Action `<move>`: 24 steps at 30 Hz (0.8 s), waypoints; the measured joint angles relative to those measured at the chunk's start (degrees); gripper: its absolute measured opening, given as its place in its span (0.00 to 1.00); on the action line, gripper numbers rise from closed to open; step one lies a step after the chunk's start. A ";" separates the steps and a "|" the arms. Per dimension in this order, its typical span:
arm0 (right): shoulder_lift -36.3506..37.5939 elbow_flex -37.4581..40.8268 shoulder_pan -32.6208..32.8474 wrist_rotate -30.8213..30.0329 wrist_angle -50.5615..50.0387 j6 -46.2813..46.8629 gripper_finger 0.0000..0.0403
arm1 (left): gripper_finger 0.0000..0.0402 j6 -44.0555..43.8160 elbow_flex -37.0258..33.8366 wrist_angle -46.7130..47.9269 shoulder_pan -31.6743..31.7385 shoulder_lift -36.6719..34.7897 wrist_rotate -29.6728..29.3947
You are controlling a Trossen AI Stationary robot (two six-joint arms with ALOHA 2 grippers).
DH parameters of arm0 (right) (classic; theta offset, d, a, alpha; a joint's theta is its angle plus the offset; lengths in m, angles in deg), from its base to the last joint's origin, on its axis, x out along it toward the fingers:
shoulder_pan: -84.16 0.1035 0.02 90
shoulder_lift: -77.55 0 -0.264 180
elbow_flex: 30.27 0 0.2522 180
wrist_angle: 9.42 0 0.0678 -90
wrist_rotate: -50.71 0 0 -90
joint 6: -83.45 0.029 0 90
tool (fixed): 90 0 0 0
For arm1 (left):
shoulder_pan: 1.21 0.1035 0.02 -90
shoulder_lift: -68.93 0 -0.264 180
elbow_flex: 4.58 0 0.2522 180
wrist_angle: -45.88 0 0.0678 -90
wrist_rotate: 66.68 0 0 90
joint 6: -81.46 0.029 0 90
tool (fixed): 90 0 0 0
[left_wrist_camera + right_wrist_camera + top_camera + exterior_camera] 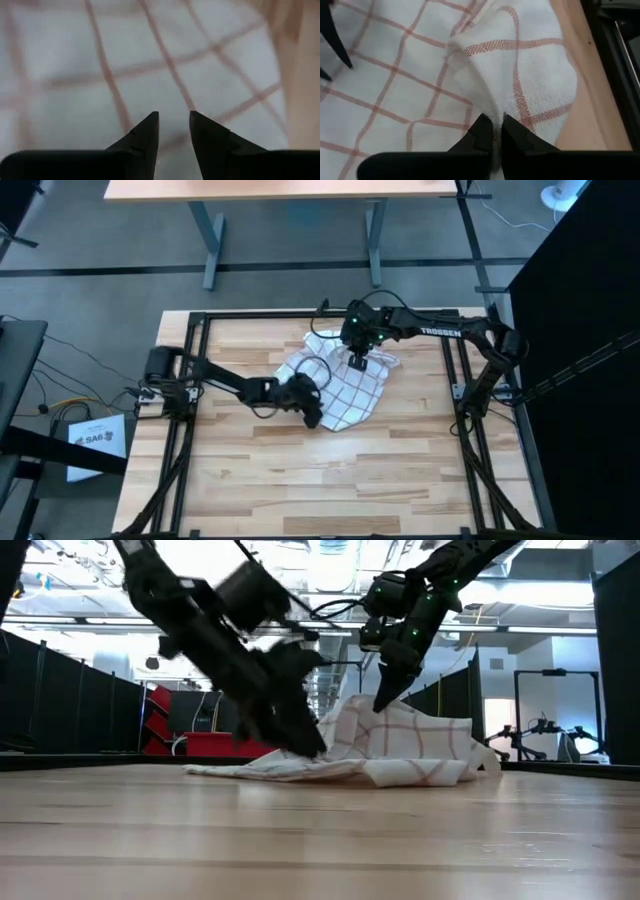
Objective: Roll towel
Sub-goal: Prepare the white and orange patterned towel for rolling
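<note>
Now towel (345, 385) lies crumpled mid-table. Right gripper (496, 131) pinches raised fold at towel's far edge. Left gripper (173, 131), fingers slightly apart, holding nothing, sits on towel's near-left edge, nearer for rolling.

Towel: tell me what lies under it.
The towel lies crumpled on the wooden table, which shows all around it. Whatever else might be beneath is covered. The right gripper pinches a raised fold; the left gripper hovers over the cloth.

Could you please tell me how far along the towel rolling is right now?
Early. No roll shows: the white cloth towel with thin grid lines lies crumpled on the wooden table. The right gripper pinches a raised fold; the left gripper hovers open over it. Flattening and rolling remain.
</note>
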 joint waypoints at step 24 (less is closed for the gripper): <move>0.00 0.02 -3.77 -0.08 -1.31 -1.99 0.03 | 0.24 -12.05 2.90 16.35 -20.43 1.36 4.70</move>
